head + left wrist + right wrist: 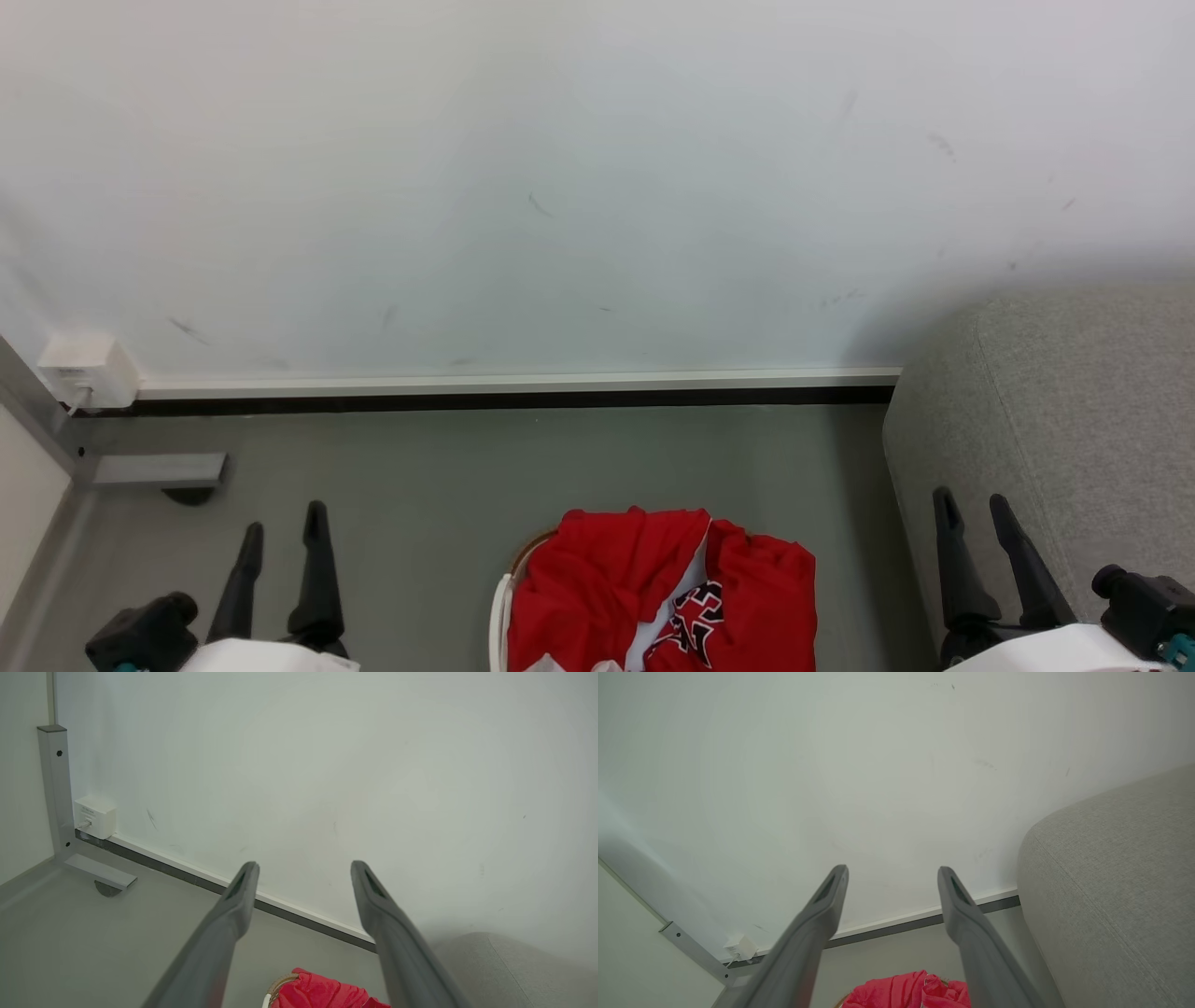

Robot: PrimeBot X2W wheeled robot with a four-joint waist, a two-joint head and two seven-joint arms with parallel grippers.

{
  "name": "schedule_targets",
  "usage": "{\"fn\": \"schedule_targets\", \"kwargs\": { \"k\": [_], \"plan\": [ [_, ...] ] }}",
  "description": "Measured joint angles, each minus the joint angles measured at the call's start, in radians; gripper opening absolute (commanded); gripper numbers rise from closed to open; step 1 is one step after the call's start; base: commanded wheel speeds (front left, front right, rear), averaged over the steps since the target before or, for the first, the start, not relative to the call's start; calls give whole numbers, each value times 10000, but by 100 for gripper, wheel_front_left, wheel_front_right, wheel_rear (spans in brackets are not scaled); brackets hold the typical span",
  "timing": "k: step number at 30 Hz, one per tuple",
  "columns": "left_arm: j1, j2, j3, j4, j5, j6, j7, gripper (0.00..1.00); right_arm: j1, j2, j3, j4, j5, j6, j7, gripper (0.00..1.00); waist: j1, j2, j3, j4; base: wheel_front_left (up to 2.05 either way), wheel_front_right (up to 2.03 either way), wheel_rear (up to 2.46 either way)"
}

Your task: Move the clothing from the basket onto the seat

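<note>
Bright red jerseys [653, 588] with white trim and a black-and-white print are heaped in the basket [502, 611] at the bottom centre of the head view; just a sliver of its white wall and brown rim shows. The grey sofa [1055, 420] rises at the right. My left gripper [285, 521] is open at the lower left, well left of the basket, with nothing between its fingers. At the lower right my right gripper [971, 504] is open in front of the sofa's side. The jerseys [322, 991] peek between the left fingers, and the jerseys [910, 991] and sofa [1115, 891] show past the right fingers.
A white wall with a pale skirting board [513, 383] closes off the grey floor [523, 467] behind the basket. A white power adapter [89, 369] is plugged in at the far left, beside a grey metal post and foot [159, 469].
</note>
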Motion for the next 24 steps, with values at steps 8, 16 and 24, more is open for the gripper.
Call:
{"fn": "schedule_targets", "kwargs": {
  "k": [8,16,24],
  "plan": [
    [72,6,-21,71,721,40,-188,100,-11,-8,142,224,-619,0,-188,100,0,0,-6,-5,0,0,0],
    [73,10,-44,75,1457,42,-370,100,-57,-10,169,255,-1212,0,-364,100,0,0,9,-39,0,0,0],
    [78,13,-61,138,2117,56,-533,100,-58,-10,232,318,-1762,0,-545,100,0,0,25,-76,0,0,0]
  ]
}}
